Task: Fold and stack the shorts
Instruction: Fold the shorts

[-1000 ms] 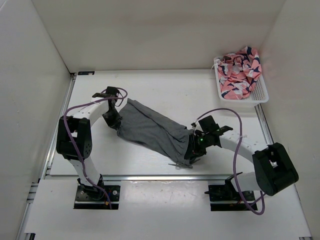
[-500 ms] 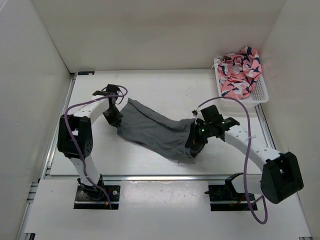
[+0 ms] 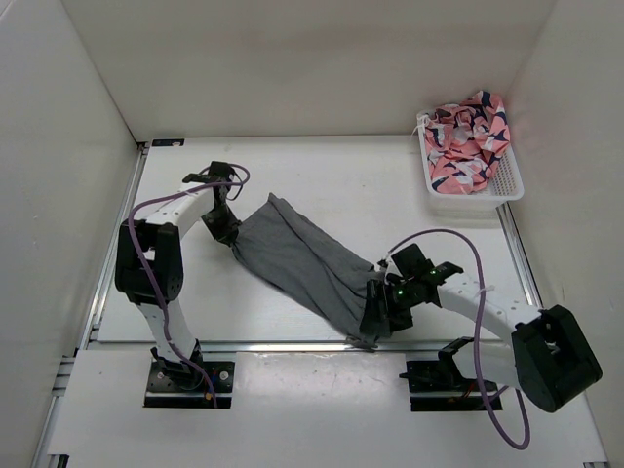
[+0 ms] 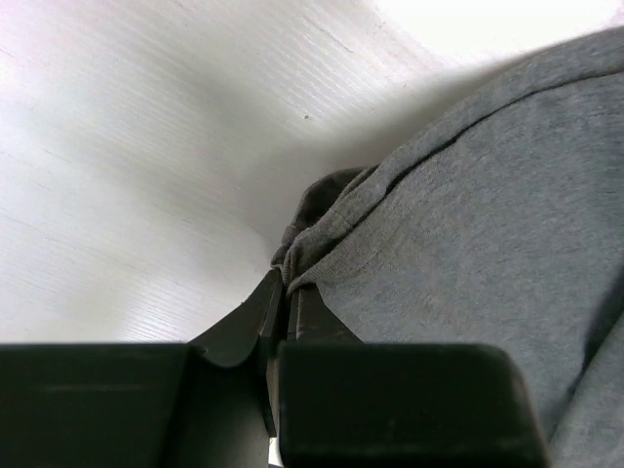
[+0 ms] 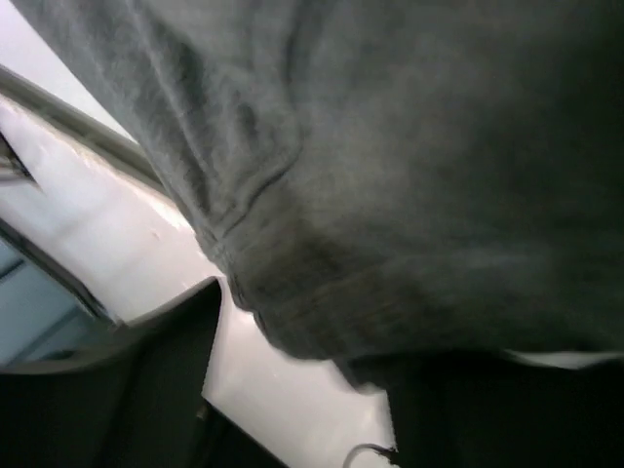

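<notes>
The grey shorts [image 3: 302, 263] lie stretched in a diagonal band across the table, from back left to front right. My left gripper [image 3: 230, 232] is at their back-left end, shut on a bunched corner of the fabric. The left wrist view shows that pinch [image 4: 286, 292], with the shorts [image 4: 468, 224] spreading off to the right. My right gripper [image 3: 375, 314] is at the shorts' front-right end, near the table's front edge. Its jaws [image 5: 302, 341] stand wide apart in the right wrist view. The shorts' hem [image 5: 409, 156] hangs loose over the gap.
A white basket [image 3: 509, 185] holding a pink patterned cloth [image 3: 468, 136] stands at the back right corner. The metal rail [image 3: 292, 344] of the table's front edge runs just below the right gripper. White walls enclose the left, back and right.
The right gripper has moved toward the front edge and gone from shut to open. The shorts now lie in a straighter diagonal. The left gripper still holds its corner.
</notes>
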{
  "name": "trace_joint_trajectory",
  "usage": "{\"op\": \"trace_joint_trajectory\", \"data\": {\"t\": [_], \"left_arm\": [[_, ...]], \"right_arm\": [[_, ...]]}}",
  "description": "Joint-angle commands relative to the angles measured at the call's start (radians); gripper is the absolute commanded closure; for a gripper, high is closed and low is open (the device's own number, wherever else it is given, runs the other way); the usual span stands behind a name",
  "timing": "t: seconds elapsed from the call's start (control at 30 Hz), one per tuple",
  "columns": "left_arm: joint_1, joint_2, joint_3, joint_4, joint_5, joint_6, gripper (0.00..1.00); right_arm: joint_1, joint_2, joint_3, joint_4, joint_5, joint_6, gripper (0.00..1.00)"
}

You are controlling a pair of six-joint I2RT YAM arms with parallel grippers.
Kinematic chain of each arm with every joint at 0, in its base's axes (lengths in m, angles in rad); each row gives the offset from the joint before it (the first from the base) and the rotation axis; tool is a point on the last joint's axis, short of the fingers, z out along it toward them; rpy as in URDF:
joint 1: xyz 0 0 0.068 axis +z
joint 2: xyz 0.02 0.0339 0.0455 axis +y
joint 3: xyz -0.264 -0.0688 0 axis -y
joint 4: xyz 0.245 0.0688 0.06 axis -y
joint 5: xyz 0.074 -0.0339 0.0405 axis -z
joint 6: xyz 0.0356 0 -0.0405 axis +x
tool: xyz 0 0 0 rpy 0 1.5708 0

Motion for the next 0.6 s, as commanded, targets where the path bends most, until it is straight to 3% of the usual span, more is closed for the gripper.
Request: {"op": "trace_joint_trajectory", "data": {"t": [0.0, 0.1, 0.27, 0.4, 0.47, 0.57], "left_arm": [[-0.004, -0.006, 0.009, 0.002, -0.003, -0.005, 0.9], [-0.004, -0.015, 0.009, -0.007, -0.012, -0.005, 0.9], [-0.004, -0.025, 0.009, -0.007, -0.012, -0.005, 0.9], [-0.004, -0.025, 0.009, -0.007, -0.012, -0.005, 0.9], [-0.004, -0.025, 0.009, -0.007, -0.012, -0.005, 0.9], [-0.004, -0.025, 0.009, -0.007, -0.012, 0.004, 0.9]], "right_arm": [[0.007, -0.026, 0.048, -0.097, 0.041, 0.0, 0.13], [-0.025, -0.147, 0.116, -0.206, 0.132, 0.009, 0.0], [-0.145, -0.259, 0.156, -0.291, 0.196, 0.07, 0.0], [-0.215, -0.325, 0.067, -0.277, 0.173, 0.185, 0.0], [-0.241, -0.325, 0.024, -0.213, 0.09, 0.195, 0.0], [-0.291, -0.248, -0.035, -0.138, 0.009, 0.195, 0.0]]}}
